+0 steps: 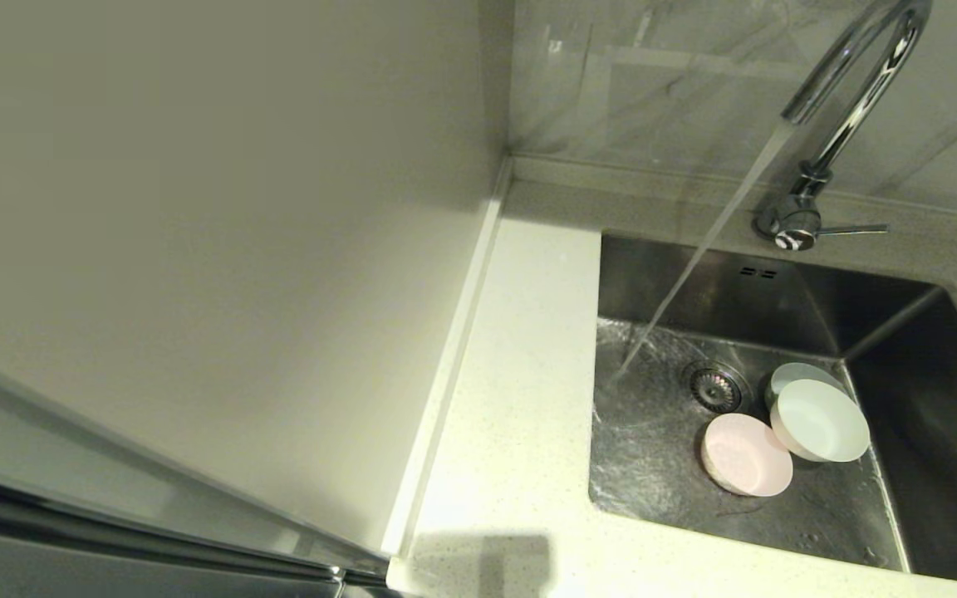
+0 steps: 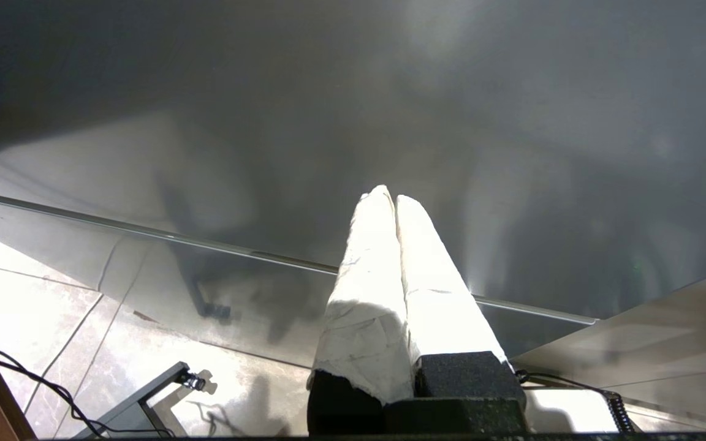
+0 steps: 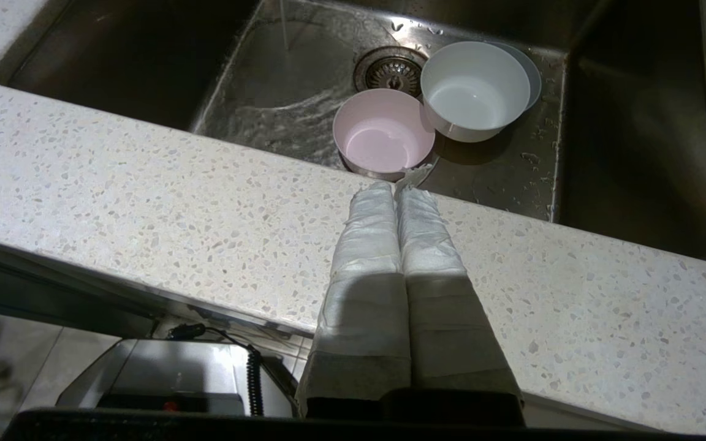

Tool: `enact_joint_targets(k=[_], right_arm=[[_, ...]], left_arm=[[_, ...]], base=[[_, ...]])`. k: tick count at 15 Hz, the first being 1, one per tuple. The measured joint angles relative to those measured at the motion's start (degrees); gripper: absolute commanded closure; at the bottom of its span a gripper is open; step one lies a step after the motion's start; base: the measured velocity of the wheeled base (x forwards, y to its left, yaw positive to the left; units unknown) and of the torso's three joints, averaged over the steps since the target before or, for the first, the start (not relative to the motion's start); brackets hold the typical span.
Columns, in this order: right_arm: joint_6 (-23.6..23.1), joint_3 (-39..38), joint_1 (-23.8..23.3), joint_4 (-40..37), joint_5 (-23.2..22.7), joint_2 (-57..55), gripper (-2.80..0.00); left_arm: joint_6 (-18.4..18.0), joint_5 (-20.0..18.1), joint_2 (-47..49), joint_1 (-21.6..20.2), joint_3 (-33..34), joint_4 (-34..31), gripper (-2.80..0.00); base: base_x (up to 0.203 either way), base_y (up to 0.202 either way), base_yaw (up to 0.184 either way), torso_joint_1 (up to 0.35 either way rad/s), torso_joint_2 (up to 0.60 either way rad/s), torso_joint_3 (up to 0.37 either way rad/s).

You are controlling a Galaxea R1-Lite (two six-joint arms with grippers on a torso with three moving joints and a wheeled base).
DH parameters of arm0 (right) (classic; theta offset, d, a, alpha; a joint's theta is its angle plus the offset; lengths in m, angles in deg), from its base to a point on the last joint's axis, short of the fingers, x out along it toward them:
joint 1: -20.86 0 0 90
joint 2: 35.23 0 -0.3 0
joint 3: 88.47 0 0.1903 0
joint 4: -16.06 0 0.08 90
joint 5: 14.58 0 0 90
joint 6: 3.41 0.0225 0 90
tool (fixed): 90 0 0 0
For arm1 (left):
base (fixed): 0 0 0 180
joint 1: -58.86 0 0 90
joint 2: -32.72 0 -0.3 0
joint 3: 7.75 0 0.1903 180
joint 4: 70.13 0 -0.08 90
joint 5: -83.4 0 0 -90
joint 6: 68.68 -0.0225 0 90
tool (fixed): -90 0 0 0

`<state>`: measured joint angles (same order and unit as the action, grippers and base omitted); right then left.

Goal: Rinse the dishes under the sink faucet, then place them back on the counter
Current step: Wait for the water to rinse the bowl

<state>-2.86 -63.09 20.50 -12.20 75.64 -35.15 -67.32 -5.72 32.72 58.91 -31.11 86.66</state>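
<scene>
Three bowls lie in the steel sink (image 1: 661, 274) (image 3: 144, 73), right of the drain (image 1: 715, 386) (image 3: 390, 70). The pale pink bowl (image 1: 746, 454) (image 3: 383, 131) sits nearest the front. The whitish-mint bowl (image 1: 821, 419) (image 3: 472, 89) leans on the pale blue-grey bowl (image 1: 794, 374) (image 3: 534, 67), which is mostly hidden. Water streams from the chrome sink faucet (image 1: 852, 100) onto the basin floor left of the drain. My right gripper (image 3: 397, 187) is shut and empty, above the speckled counter (image 1: 520, 399) (image 3: 144, 202) at the sink's front edge. My left gripper (image 2: 390, 195) is shut, low before a dark cabinet front. Neither shows in the head view.
A plain cream wall panel (image 1: 196, 249) rises left of the counter. A marbled tile backsplash (image 1: 678, 75) stands behind the sink. The faucet's thin lever (image 1: 852, 229) points right. Cables lie on the floor (image 2: 34, 294) below the left gripper.
</scene>
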Motion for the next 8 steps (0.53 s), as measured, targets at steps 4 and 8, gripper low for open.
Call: enact_joint_targets(k=[4,8], right_arm=[[0.0,0.0,0.0,0.0,0.0,0.0,0.0],[0.0,0.0,0.0,0.0,0.0,0.0,0.0]], left_arm=[[0.0,0.0,0.0,0.0,0.0,0.0,0.0],[0.0,0.0,0.0,0.0,0.0,0.0,0.0]], base=[[0.0,0.0,0.0,0.0,0.0,0.0],[0.0,0.0,0.0,0.0,0.0,0.0]])
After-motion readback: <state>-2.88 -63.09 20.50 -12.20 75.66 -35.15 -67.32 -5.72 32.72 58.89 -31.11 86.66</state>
